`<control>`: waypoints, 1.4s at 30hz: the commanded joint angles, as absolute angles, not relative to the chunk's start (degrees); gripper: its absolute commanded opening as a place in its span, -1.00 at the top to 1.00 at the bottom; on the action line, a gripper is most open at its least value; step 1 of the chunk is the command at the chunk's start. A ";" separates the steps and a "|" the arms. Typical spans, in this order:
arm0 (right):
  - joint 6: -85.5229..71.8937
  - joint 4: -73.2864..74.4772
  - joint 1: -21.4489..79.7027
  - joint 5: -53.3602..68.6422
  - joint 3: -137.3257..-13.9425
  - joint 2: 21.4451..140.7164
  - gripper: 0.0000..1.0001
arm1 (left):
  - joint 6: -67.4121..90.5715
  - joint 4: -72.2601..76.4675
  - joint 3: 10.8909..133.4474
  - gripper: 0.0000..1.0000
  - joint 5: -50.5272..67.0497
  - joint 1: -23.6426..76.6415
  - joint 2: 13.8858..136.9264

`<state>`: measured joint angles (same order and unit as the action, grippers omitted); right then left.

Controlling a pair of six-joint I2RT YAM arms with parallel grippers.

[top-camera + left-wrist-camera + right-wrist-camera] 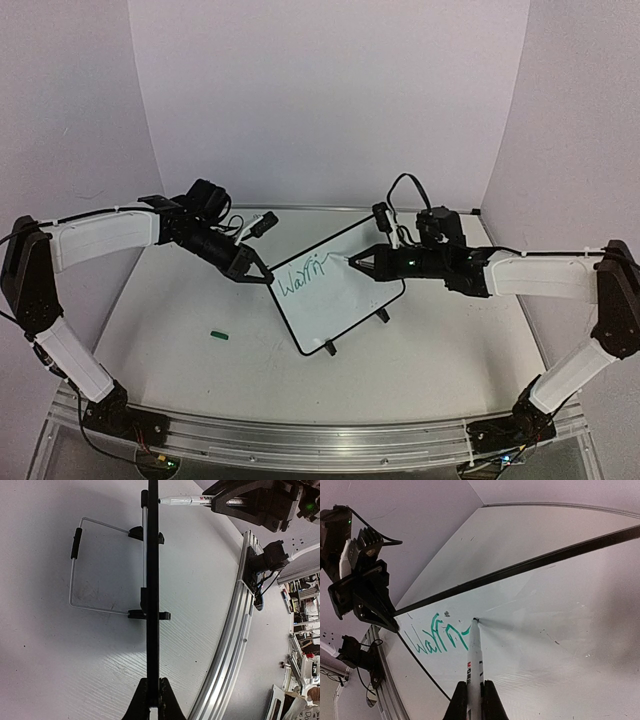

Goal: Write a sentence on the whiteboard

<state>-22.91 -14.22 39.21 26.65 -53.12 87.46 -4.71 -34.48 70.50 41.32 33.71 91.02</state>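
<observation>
Left gripper (262, 277) is clamped on the left edge of the whiteboard (345, 305), which stands propped just to its right. Green writing (301, 279) lies between both grippers. Right gripper (362, 262) is clamped on a marker (474, 647), its tip touching the board beside the writing.

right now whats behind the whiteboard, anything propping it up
Behind the whiteboard, the left wrist view shows a bent wire prop joined to its two black feet. From above, the board covers the prop; only the feet show.
</observation>
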 commanded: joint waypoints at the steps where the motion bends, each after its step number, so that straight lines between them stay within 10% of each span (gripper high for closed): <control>1: -21.50 -15.09 39.03 29.82 -52.86 85.08 1.00 | -7.43 -36.78 71.23 1.00 40.82 35.51 91.69; 42: -22.73 -13.94 39.02 27.78 -50.45 86.87 1.00 | -7.45 -36.76 71.27 1.00 40.96 35.51 91.97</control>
